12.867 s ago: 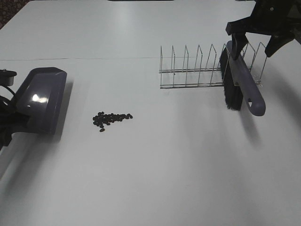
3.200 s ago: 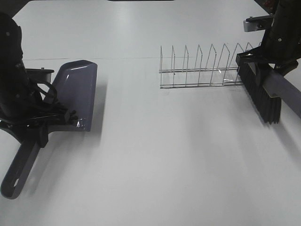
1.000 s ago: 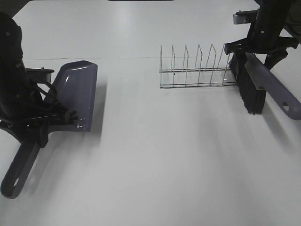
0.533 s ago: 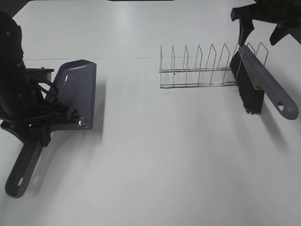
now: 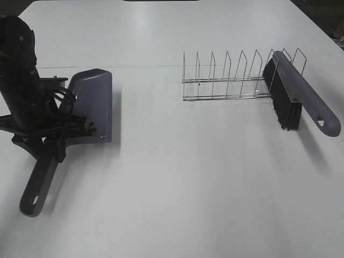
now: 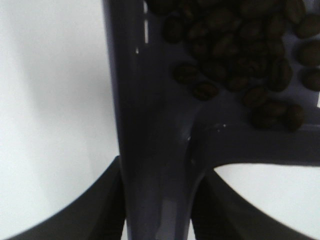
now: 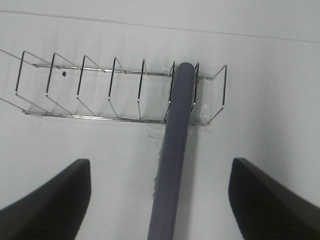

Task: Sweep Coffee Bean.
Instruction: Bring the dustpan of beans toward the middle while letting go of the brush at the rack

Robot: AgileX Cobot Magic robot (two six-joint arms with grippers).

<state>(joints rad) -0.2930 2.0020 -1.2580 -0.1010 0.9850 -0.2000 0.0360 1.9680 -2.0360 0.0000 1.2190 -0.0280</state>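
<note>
Left gripper (image 6: 159,200) gripped the dustpan (image 5: 94,105) handle at left, with the coffee bean (image 6: 240,60) cluster inside the pan. Right gripper (image 7: 160,200) stood wide and empty over the brush (image 5: 301,97), which rested at the right end of the rack (image 5: 226,75). Sweeping looked finished; next, the pan needed level handling to avoid spills.

- A purple-grey dustpan (image 5: 94,105) lies at the left of the white table (image 5: 188,188), with its long handle (image 5: 40,180) pointing toward the near edge.
- The black left arm (image 5: 21,80) stands over it, and the left gripper (image 5: 54,142) is clamped on the handle just behind the pan.
- At the far right stands a wire rack (image 5: 226,78).
- A brush (image 5: 301,97) rests at the rack's right end, its black bristles (image 5: 282,105) facing down.
</note>
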